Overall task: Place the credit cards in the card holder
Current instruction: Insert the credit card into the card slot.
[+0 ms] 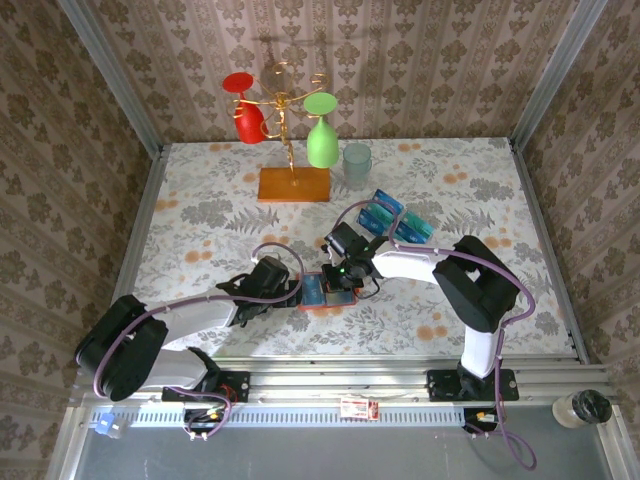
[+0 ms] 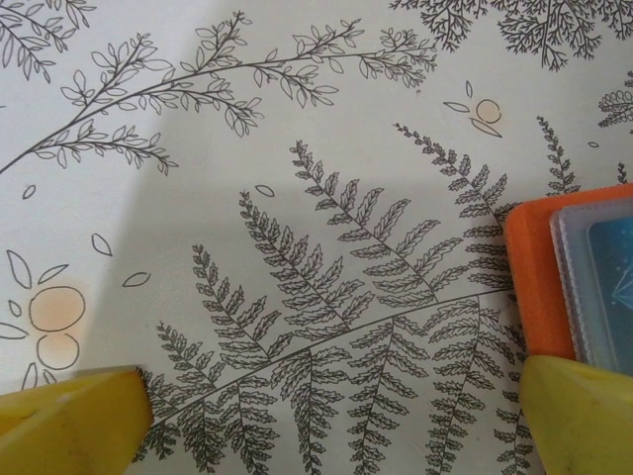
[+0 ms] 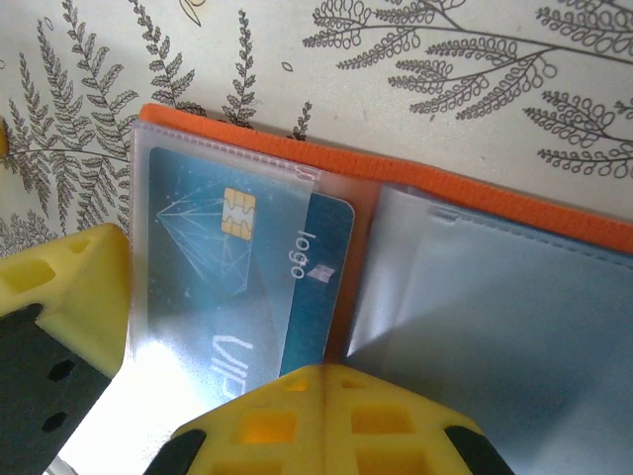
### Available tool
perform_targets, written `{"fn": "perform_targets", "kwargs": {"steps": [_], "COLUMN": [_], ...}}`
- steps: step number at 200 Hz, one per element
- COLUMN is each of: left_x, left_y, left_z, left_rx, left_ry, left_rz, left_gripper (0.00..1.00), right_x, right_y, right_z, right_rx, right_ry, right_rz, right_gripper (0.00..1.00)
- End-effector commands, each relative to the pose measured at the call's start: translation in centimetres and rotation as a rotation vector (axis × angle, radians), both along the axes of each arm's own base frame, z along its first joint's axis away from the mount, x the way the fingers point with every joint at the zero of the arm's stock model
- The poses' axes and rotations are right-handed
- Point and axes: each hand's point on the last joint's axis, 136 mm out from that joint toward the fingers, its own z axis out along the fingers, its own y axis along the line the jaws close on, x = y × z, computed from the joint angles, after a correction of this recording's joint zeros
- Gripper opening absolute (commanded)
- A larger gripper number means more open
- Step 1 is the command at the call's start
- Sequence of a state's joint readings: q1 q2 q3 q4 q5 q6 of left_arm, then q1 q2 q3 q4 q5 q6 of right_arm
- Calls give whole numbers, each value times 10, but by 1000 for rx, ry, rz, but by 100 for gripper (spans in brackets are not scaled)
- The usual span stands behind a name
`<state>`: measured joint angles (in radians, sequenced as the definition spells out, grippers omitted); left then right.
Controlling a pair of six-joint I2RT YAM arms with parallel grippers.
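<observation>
The right fingers [image 3: 267, 416] are pressed together, their tips at the near edge of a blue credit card [image 3: 247, 267]. Whether they pinch that edge or only push it cannot be told. The card lies just ahead of these tips, most of it under the clear pocket [image 3: 188, 188] of the open card holder [image 3: 475, 198], with one end strip sticking out past the pocket mouth toward the fold.

The left fingers [image 2: 69, 421] stand wide open and hold nothing. One rests on the bare table [image 2: 297, 148]; the other sits at the holder's corner, and from the right wrist view it looks to be pinning that edge down.

The step in hand seems to be seating this card fully. It likely goes best as a flat, slow push along the pocket toward the left finger, which braces the holder against sliding. Lifting the tips could buckle the sleeve or drag the card back out. More cards [image 1: 395, 218] wait beyond the right fingers, well apart from the holder.
</observation>
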<state>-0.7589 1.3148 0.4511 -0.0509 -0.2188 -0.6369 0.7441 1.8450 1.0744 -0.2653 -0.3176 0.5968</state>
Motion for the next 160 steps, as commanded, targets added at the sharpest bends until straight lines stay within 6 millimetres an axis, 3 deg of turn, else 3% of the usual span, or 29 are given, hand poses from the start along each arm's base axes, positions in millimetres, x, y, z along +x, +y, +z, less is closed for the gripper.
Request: {"fn": "perform_targets", "kwargs": {"steps": [1,61,121,160], "left_x": [-15,-15,-13,-5], "left_y": [10,9,7,4], "left_z": [-28,-31,-28,-15], "left_rx": [20,21,9,-41], "left_ry": [82,86,79,68], "left_rz": [12,8,8,22], "left_gripper": [100,100,100,100], "right_x": [-1,-4,-5,-5], "right_y": [-3,15,16,15], "right_z": [-1,1,-1,-1], "right_rx": [-19,71,78,81], "right_ry": [2,50,63,61], "right_rz": [16,29,24,9], "right_gripper": [3,3,3,3]}}
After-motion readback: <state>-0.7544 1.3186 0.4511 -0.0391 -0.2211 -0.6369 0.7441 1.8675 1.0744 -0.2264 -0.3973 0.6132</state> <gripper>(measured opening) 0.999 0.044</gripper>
